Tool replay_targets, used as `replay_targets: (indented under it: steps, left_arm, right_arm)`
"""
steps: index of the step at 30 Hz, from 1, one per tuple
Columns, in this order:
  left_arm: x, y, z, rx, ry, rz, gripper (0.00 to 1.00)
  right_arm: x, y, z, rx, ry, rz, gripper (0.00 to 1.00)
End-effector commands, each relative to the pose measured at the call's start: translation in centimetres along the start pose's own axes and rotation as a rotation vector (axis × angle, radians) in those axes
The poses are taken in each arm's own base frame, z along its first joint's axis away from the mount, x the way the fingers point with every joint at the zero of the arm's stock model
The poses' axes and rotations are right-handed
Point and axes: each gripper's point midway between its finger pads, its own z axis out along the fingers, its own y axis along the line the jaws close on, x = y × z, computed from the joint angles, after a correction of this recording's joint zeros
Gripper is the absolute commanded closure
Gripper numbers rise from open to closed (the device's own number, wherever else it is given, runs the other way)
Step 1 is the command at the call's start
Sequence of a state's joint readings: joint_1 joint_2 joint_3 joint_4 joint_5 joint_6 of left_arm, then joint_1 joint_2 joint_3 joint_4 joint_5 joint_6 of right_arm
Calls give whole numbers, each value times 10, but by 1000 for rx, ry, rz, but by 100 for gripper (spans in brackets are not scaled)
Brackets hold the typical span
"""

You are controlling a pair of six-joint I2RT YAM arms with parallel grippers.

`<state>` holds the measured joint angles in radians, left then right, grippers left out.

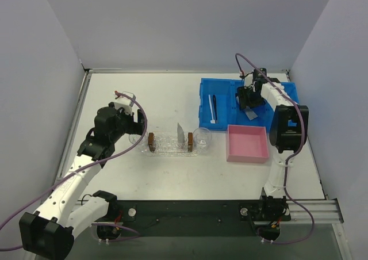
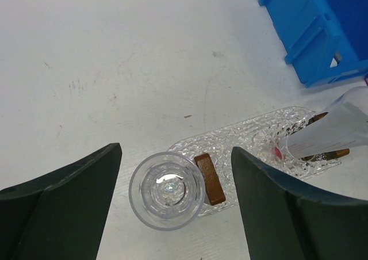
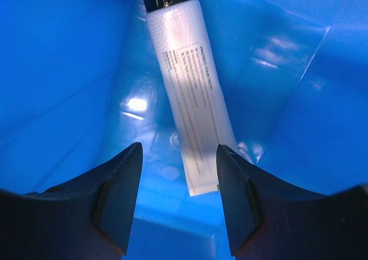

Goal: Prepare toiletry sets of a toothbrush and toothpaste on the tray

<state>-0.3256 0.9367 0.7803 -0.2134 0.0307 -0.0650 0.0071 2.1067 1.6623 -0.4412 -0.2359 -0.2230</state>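
- My right gripper stands partly open, one finger on each side of the crimped end of a toothpaste tube. A clear gap shows at the left finger. The right finger sits at the tube's edge and I cannot tell whether it touches. Nothing is clamped.
- The tube runs straight away from those fingertips, black cap at the far end, over the floor of the blue bin.
- From above, the black toothbrush and the white toothbrush lie side by side in a bin compartment to the left of those fingers. The pink box sits just outside the bin, on the side nearer the arm bases.
- My left gripper is spread wide and holds nothing. A clear cup stands upright well below its fingers, seen between them.
- Just beside the cup, toward the right finger, a brown block rests on the near end of the tray. I cannot tell whether the cup stands on the tray or just off it.
- Beyond the right fingertip, at the tray's far end, a second toothpaste tube stands tilted.
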Motion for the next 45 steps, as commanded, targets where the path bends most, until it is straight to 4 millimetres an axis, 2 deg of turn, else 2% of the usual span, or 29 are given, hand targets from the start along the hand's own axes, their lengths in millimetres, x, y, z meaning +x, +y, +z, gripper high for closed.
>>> replay_targets:
  steps: [1,10,24,31,38,40,43,45]
  left_arm:
    - [-17,3,3,-9,-62,17,12]
    - [-16,3,4,-11,-58,20,12]
    - [-19,2,1,-6,-67,19,12]
    - [-21,2,-1,-7,-77,20,12]
    - [-23,2,-3,-6,-85,20,12]
    - [-23,1,-3,-3,-86,21,12]
    - [-23,1,-3,0,-86,20,12]
    - [-23,1,-3,2,-86,20,12]
  right_arm:
    - [-20,-13,4,34,-56,-46,50]
    - [-32,-22,10,71,-77,-60,49]
    - [8,-14,24,32,101,-14,51]
    - [14,-13,28,41,125,6,54]
    - [19,-16,23,68,134,-7,70]
    - [18,-16,17,77,125,-17,74]
    - [17,-17,8,84,106,-18,85]
    - [12,-17,0,88,84,-19,88]
